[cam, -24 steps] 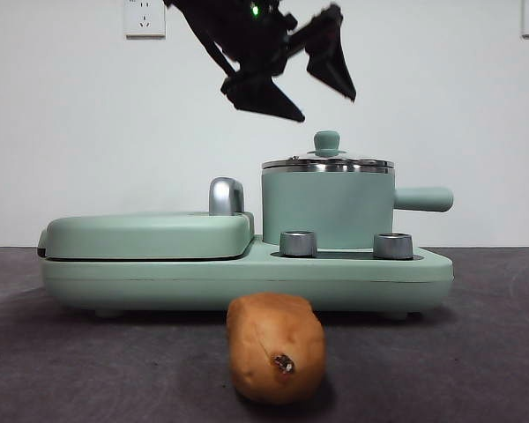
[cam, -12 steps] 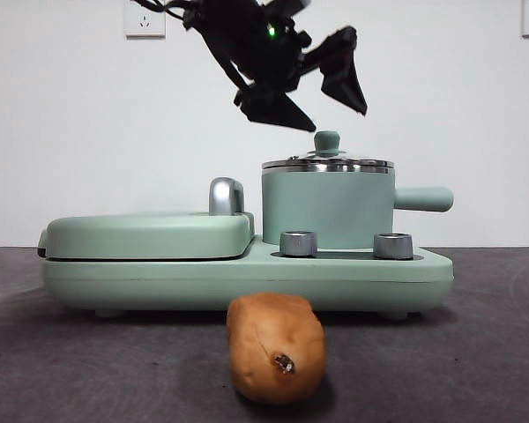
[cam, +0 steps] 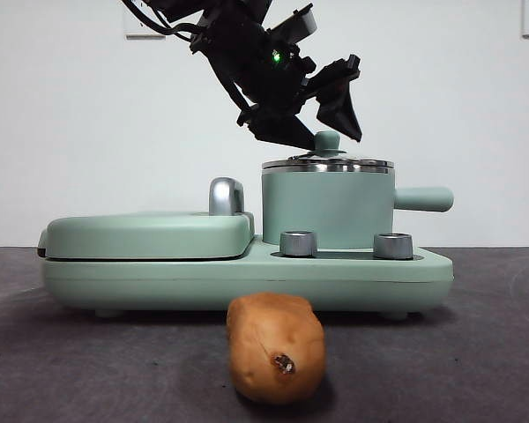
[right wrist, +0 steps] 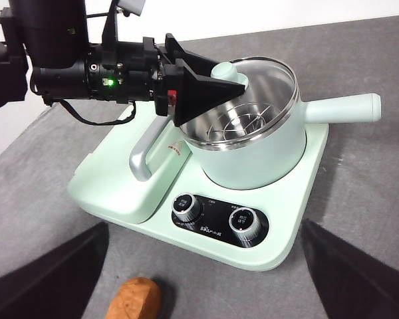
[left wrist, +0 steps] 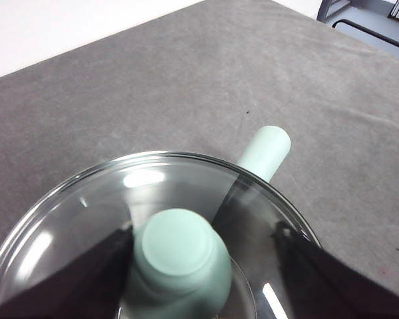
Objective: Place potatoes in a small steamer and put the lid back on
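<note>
My left gripper (cam: 326,132) hangs over the small steamer (cam: 328,206), its fingers (left wrist: 86,279) spread wide to either side of the mint-green knob of the lid (left wrist: 153,199), not closed on it. The lid sits on the steamer, which stands on the mint-green cooker base (cam: 247,273) beside the flat griddle (cam: 145,233). The potato (cam: 275,346) lies on the grey counter (cam: 476,352) in front of the base. My right gripper (right wrist: 199,312) waits well back above the counter, fingers released.
</note>
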`<state>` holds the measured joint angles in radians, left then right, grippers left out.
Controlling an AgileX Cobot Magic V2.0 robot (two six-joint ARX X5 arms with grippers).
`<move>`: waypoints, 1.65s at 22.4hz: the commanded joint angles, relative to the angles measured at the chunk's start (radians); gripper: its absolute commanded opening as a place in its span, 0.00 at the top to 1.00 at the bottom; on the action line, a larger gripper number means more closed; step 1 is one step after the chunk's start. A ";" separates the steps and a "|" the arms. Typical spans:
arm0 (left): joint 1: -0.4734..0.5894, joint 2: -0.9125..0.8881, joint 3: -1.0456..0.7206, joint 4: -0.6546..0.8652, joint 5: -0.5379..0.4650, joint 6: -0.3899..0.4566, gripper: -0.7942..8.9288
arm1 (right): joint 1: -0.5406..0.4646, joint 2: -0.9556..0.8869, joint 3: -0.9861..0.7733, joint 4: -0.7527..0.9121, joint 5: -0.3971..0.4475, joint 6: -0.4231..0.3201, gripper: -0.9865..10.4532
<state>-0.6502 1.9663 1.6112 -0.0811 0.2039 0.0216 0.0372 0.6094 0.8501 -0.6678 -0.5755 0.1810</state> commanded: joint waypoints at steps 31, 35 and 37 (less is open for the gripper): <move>-0.006 0.027 0.456 -0.464 -0.013 0.046 0.89 | 0.000 0.004 0.016 -0.043 -0.002 0.003 0.51; 0.021 -0.088 0.468 -0.561 -0.008 0.048 0.89 | 0.066 0.040 0.016 -0.066 -0.002 0.102 0.51; 0.037 -0.143 0.468 -0.625 -0.008 0.057 0.89 | 0.132 0.074 0.016 -0.065 0.011 0.132 0.51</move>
<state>-0.6113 1.8545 2.0373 -0.7208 0.1883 0.0643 0.1493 0.6670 0.8501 -0.7380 -0.5686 0.2714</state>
